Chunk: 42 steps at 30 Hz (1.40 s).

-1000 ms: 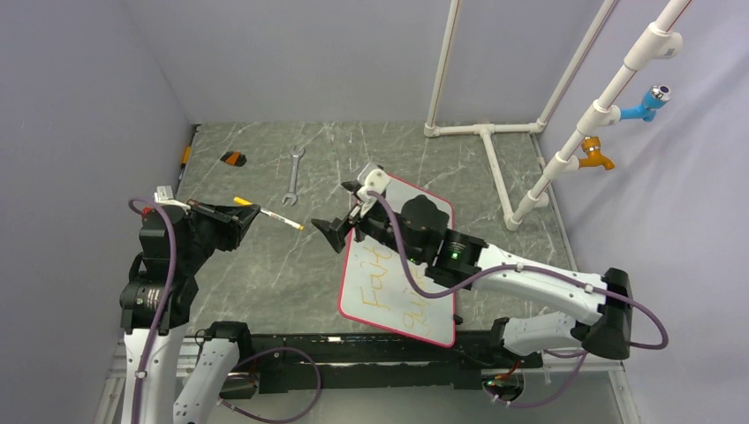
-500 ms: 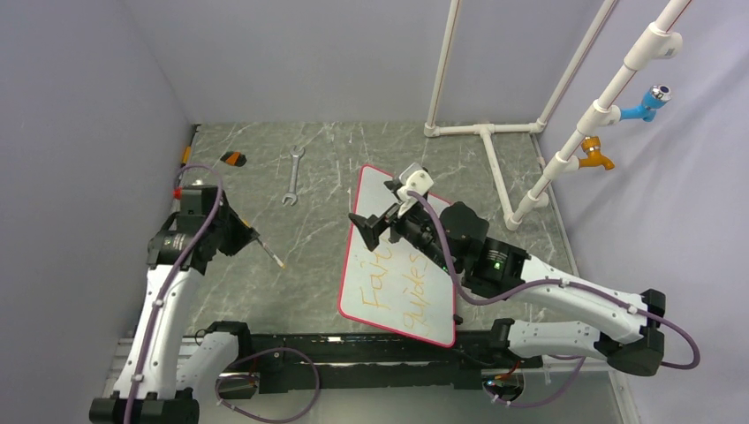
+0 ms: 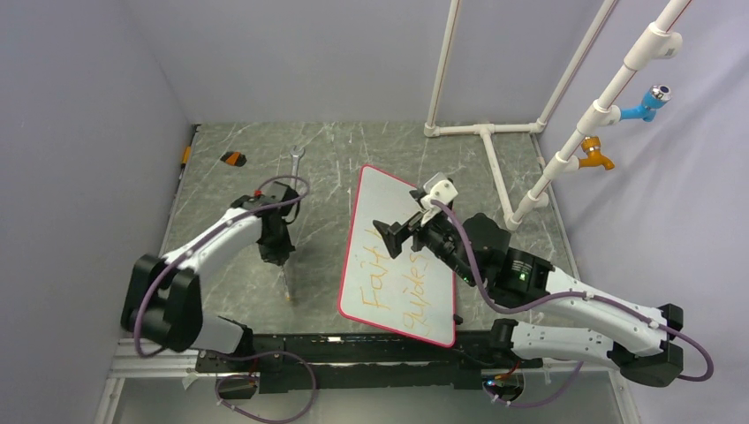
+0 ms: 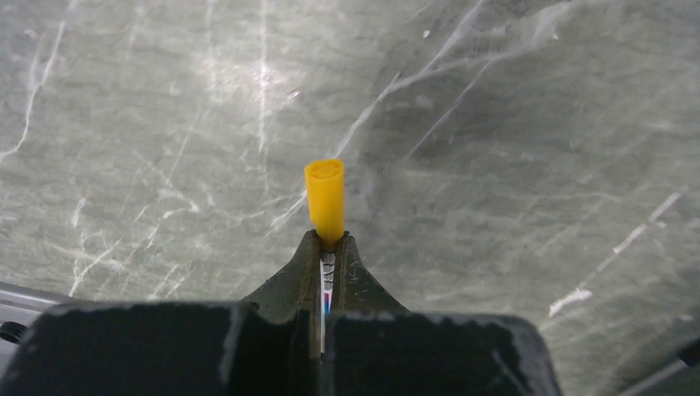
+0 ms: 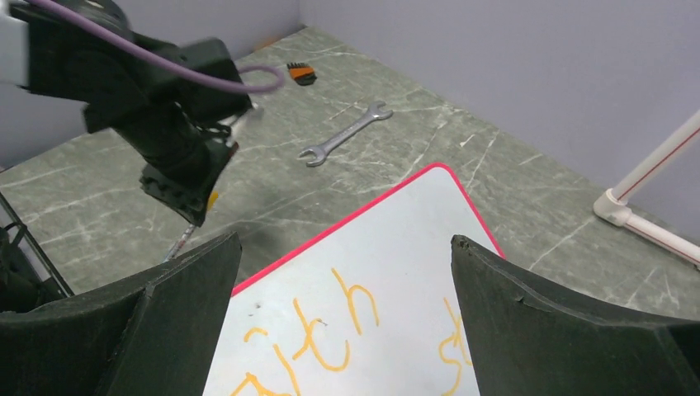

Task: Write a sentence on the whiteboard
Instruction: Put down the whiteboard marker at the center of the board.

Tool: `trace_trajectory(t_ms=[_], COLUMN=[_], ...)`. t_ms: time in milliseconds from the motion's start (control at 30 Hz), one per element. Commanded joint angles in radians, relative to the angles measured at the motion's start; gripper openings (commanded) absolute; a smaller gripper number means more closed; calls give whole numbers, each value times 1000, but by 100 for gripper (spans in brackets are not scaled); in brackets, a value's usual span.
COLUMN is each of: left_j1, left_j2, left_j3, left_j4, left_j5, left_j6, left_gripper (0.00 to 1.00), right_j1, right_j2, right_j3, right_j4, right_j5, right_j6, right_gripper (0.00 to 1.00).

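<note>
Orange "Faith guides" sentence point(image 3: 399, 287) readable on whiteboard point(image 3: 386, 199), flat on table point(image 3: 353, 146) right of centre. Right fingers point(image 5: 165, 322) spread wide above it; left fingers point(image 4: 352, 276) clamped on yellow-ended marker point(image 4: 325, 194), tip unclear.

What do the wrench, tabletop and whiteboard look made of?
Wrench: likely bare steel, by its silvery sheen. Tabletop: marble-look grey-green with white veins; stone or laminate, unclear. Whiteboard: smooth white panel, red rim, probably plastic-edged.
</note>
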Motion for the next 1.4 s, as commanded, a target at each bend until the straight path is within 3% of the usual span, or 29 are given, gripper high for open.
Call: trace_trajectory(t_ms=[0,167,333,533,867,1367], left_j1=[-70,-128,-151,-164,-175,-168], left_j2=[159,347,424,422,321,-93], left_j3=[96,172,183,166,202,334], left_j4=[29,11,34,70,42,-71], left_j5=[-113,-168,-174,-167,-188,-301], left_j6=[-26,-55,-63,-56,-23,171], left_gripper=[0,0,3,43,97,99], right_j1=[0,-1,0,0,-1,0], right_j2=[-48,-79,-107,-93,-53,-88], right_j3=[-12,-18,-30,-26,18,31], right_j4=[-26,-61,-71,-70,-109,-110], right_j5=[47,69,81,81,97,235], right_j6=[14,16,13,5,21,143], right_gripper=[100,100,100,100,100,100])
